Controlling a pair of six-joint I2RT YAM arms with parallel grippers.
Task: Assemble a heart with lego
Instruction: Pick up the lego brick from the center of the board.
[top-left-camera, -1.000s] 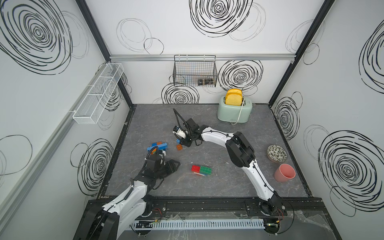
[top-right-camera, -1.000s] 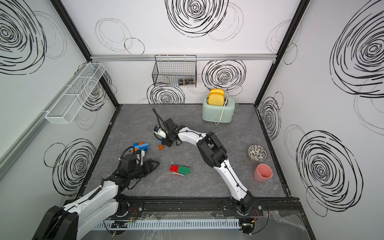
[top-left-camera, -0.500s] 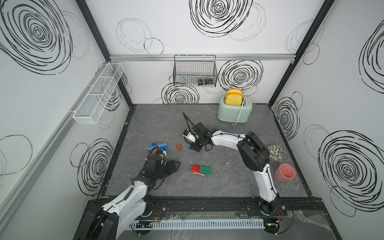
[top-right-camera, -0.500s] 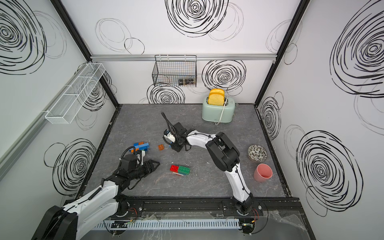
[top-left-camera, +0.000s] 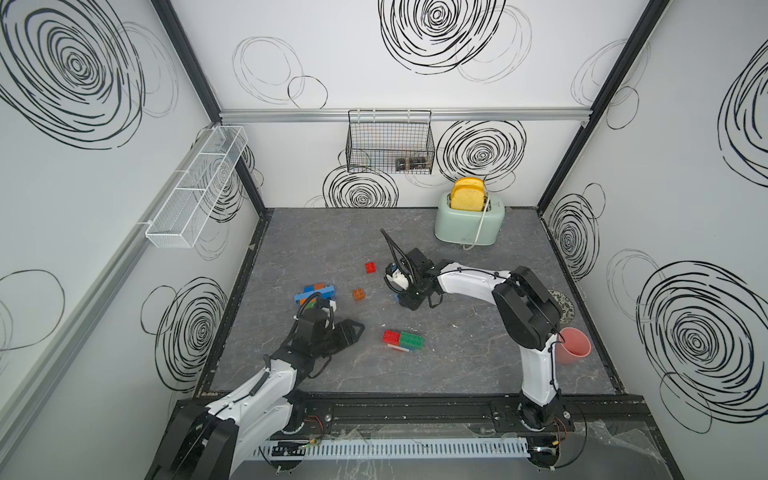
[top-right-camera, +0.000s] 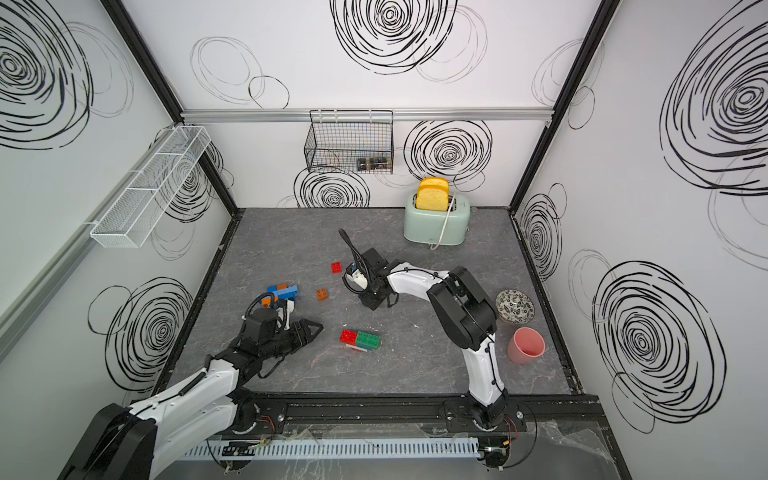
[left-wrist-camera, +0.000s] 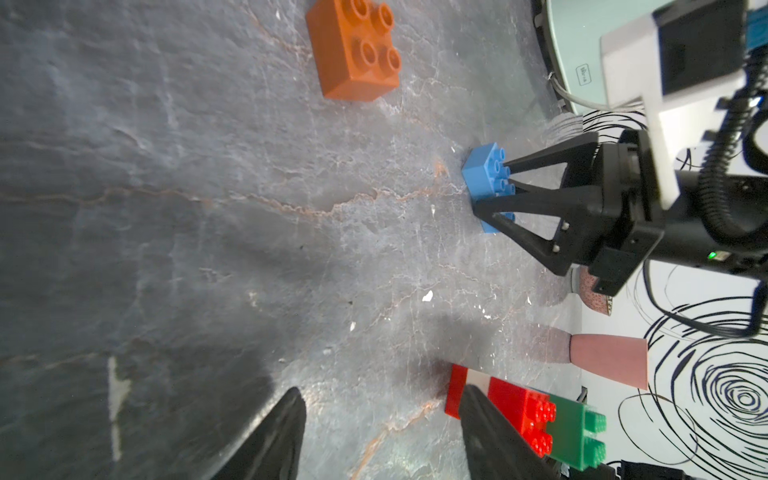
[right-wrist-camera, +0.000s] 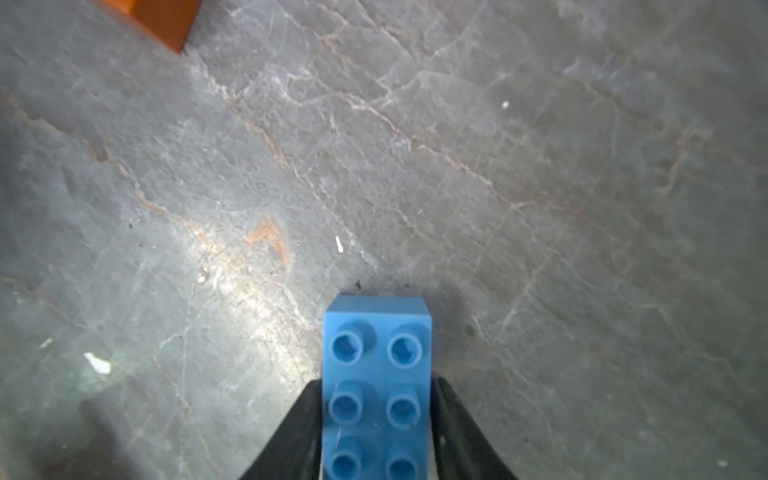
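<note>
**A:** Nearest first: the left fingers (left-wrist-camera: 274, 440) are part open and empty, just left of the red-and-green stack (top-left-camera: 403, 340) on the bench (top-left-camera: 478, 353).

**B:** And the blue brick (right-wrist-camera: 376, 374)?

**A:** Farther back, mid-bench, lying flat between the right fingers (right-wrist-camera: 297, 436). Whether they clamp it or only flank it, I cannot tell.

**B:** The risk?

**A:** Lifted on a loose pinch, it may twist or drop. Dragged, it could knock the orange brick (top-left-camera: 358, 294) nearby on its left.

Glossy plastic blue brick (right-wrist-camera: 376, 374); matt, veined stone-look tabletop (right-wrist-camera: 540, 166)
</note>
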